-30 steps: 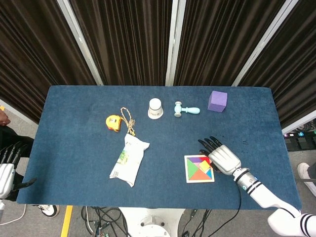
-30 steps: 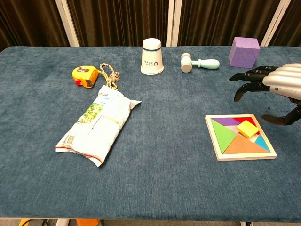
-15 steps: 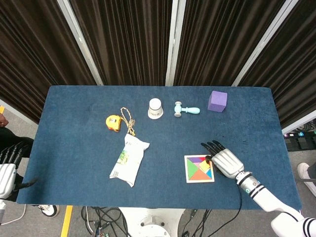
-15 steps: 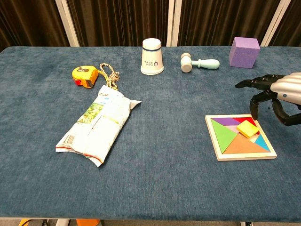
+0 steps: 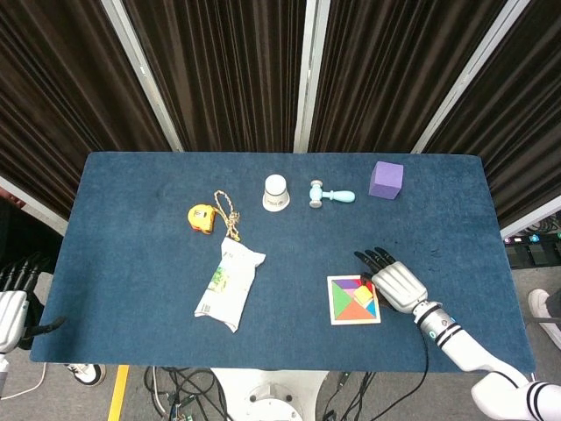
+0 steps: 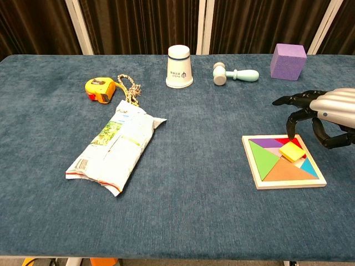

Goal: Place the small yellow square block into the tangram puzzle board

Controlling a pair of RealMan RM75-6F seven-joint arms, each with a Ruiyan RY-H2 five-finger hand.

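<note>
Hovering over the puzzle board's (image 6: pixel 283 162) far edge, the right hand (image 6: pixel 324 113) holds nothing, fingers (image 6: pixel 292 120) spread and curled down just behind the tilted yellow block (image 6: pixel 292 151); left hand (image 5: pixel 10 307) off the surface, fingers apart.

The right robot hand (image 6: pixel 321 113) hangs low at the right side with dark fingers (image 6: pixel 294 117) curled downward and apart, holding nothing, while the left robot hand (image 5: pixel 10 303) sits idle at the far left edge.
</note>
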